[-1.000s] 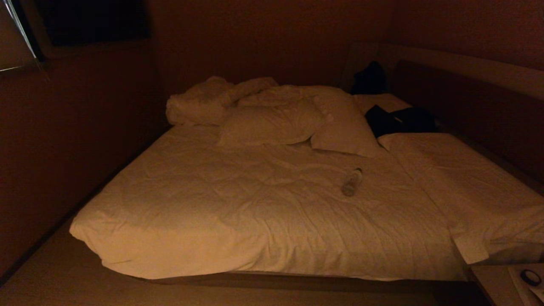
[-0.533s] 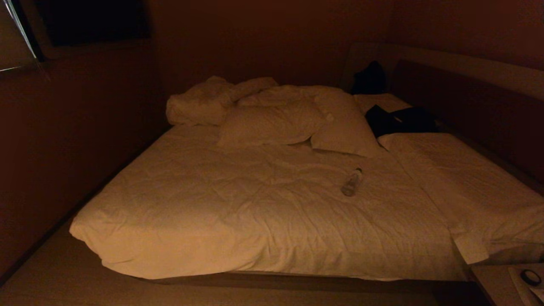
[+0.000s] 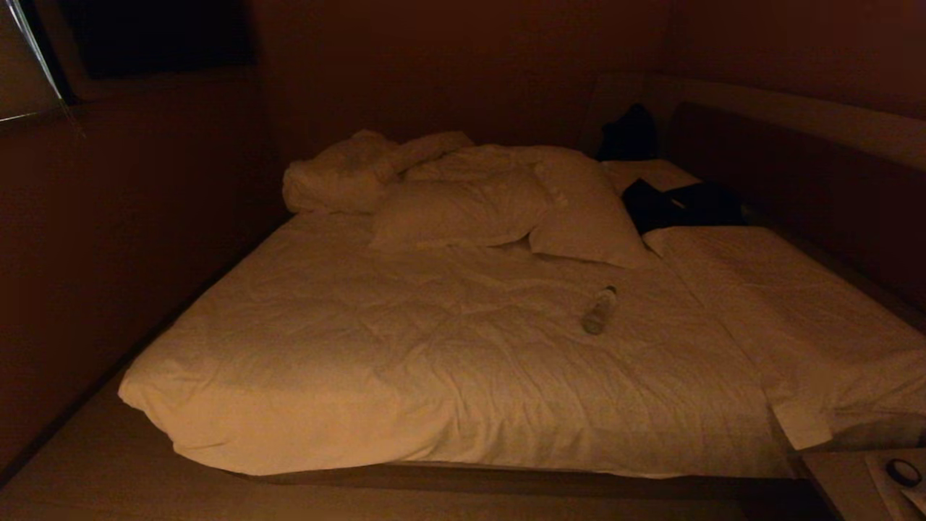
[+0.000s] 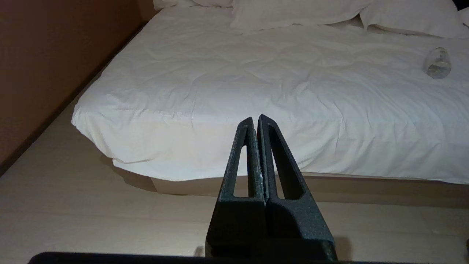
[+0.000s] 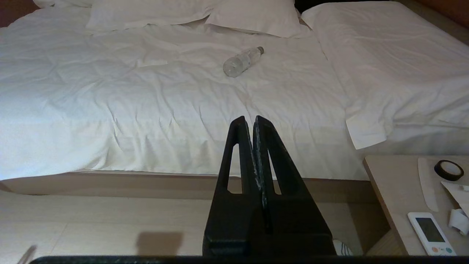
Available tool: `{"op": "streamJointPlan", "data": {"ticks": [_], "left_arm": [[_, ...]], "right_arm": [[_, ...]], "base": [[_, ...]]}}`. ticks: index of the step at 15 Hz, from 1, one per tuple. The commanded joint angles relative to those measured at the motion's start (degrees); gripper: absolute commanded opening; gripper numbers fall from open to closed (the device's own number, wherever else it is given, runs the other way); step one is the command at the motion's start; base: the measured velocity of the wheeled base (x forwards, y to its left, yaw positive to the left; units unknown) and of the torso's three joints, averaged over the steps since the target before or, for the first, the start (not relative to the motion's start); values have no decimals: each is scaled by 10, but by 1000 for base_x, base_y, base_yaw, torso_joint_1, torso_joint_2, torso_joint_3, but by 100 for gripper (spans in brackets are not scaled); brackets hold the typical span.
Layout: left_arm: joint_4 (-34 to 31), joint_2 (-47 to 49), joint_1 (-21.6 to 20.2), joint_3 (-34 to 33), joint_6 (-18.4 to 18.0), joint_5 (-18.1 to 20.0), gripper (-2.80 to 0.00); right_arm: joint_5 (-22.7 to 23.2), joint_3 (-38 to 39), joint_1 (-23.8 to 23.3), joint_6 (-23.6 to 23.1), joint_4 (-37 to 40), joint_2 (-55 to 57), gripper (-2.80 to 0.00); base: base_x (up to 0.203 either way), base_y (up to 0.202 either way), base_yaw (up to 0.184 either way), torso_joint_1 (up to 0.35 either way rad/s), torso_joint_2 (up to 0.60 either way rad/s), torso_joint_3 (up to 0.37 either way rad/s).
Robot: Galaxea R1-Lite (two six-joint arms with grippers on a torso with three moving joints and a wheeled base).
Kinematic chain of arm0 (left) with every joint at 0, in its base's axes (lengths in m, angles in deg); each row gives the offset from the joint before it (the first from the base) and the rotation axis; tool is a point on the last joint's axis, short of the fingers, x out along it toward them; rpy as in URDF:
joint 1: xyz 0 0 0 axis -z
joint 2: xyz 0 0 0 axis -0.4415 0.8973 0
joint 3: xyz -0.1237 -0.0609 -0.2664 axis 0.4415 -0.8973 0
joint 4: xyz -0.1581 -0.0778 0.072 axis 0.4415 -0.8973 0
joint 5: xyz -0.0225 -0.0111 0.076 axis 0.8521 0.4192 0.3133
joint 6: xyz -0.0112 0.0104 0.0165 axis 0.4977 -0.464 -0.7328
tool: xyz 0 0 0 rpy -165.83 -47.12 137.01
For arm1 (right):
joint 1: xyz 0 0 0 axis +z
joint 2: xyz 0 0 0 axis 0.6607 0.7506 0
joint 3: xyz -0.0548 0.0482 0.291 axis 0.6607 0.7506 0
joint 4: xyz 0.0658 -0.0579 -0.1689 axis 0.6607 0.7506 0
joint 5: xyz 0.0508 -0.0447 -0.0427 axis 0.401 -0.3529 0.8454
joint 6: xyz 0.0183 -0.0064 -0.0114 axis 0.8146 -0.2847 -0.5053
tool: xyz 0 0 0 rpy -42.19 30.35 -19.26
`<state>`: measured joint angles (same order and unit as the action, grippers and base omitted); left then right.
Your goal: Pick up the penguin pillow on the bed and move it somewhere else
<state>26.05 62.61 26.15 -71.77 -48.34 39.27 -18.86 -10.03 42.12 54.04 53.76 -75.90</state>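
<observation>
The bed (image 3: 434, 362) fills the head view, wide and low, with a rumpled white duvet. No penguin pillow shows in any view; only two plain white pillows (image 3: 456, 213) lie at the far end beside a bunched duvet. Neither arm is in the head view. My left gripper (image 4: 255, 118) is shut and empty, held over the floor in front of the bed's (image 4: 256, 73) near edge. My right gripper (image 5: 249, 119) is likewise shut and empty, short of the bed (image 5: 146, 110).
A clear plastic bottle (image 3: 599, 310) lies on the duvet right of centre. Dark clothing (image 3: 680, 202) sits at the far right by the headboard. A bedside table (image 5: 403, 190) at the near right carries a tape roll (image 5: 449, 169) and a remote (image 5: 430, 233). A wall (image 3: 108, 253) runs along the bed's left.
</observation>
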Motion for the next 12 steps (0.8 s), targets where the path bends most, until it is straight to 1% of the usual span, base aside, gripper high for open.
{"op": "streamJointPlan", "data": {"ticks": [1, 7, 12], "left_arm": [[0, 0, 0, 0, 0, 0, -280], [0, 0, 0, 0, 0, 0, -280], [0, 0, 0, 0, 0, 0, -280]], "right_arm": [[0, 2, 0, -1, 0, 2, -280], [1, 1, 0, -8, 0, 2, -280], [0, 1, 0, -4, 1, 0, -280]], "base": [[0, 0, 0, 0, 0, 0], [0, 0, 0, 0, 0, 0], [0, 0, 0, 0, 0, 0]]}}
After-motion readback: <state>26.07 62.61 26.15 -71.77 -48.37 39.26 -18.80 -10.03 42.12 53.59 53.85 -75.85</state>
